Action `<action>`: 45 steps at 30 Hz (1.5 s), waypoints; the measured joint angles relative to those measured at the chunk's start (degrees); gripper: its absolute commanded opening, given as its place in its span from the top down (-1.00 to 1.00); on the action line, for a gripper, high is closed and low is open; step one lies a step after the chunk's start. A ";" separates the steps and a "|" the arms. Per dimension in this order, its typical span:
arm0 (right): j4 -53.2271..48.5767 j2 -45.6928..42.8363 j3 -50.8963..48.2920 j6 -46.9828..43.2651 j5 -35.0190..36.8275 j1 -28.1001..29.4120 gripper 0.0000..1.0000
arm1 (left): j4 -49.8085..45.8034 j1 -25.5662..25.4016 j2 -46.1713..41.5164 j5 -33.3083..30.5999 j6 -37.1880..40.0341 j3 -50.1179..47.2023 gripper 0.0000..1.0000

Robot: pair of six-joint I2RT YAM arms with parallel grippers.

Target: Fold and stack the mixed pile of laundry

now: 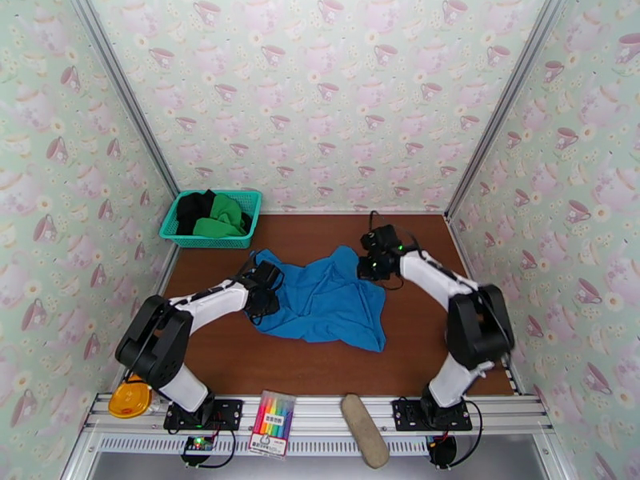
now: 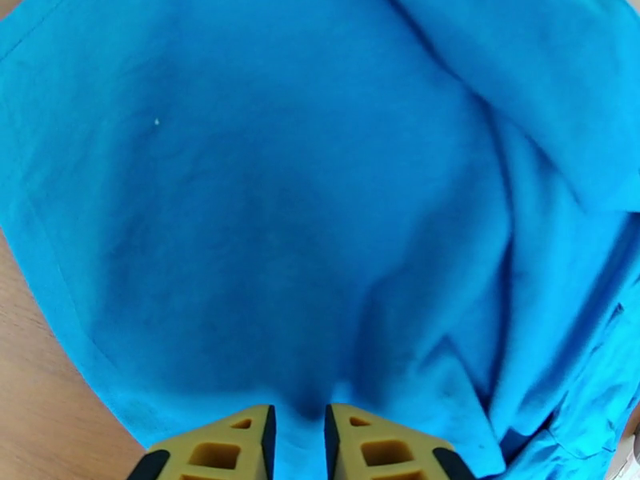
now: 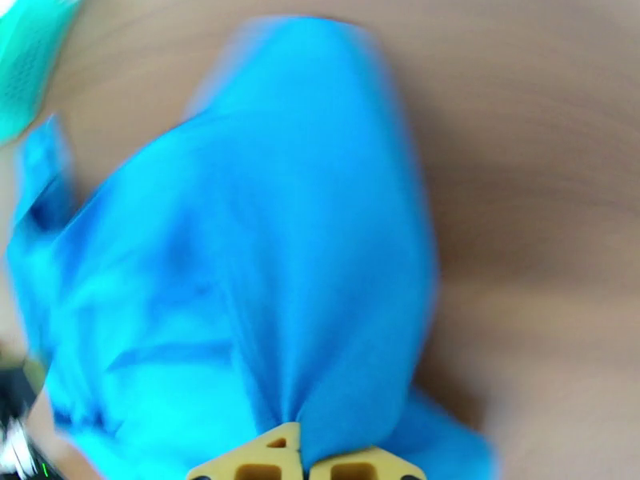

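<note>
A bright blue cloth garment (image 1: 324, 302) lies rumpled and partly spread at the centre of the brown wooden tabletop (image 1: 232, 362). The left tool (image 1: 260, 302) is at its left edge and the right tool (image 1: 370, 266) at its upper right corner.

In the left wrist view, the yellow fingers (image 2: 240, 442) stand close together with a pucker of blue cloth in the narrow gap between them. In the blurred right wrist view, the fingers (image 3: 264, 462) are pressed together on a gathered fold of the same garment.

In the upper left of the top view, a teal plastic mesh basket (image 1: 248, 203) holds a green cloth garment (image 1: 220, 218) and a black cloth garment (image 1: 192, 210), apart from the blue one.

Along the metal rail (image 1: 320, 410) at the bottom lie an orange round lid (image 1: 130, 399), a pack of coloured markers (image 1: 272, 424) and a grey oblong lump (image 1: 365, 430).
</note>
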 measured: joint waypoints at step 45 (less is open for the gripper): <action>9.60 14.99 8.00 14.45 -1.20 -2.16 1.00 | -1.05 0.22 0.17 0.33 0.87 1.68 0.68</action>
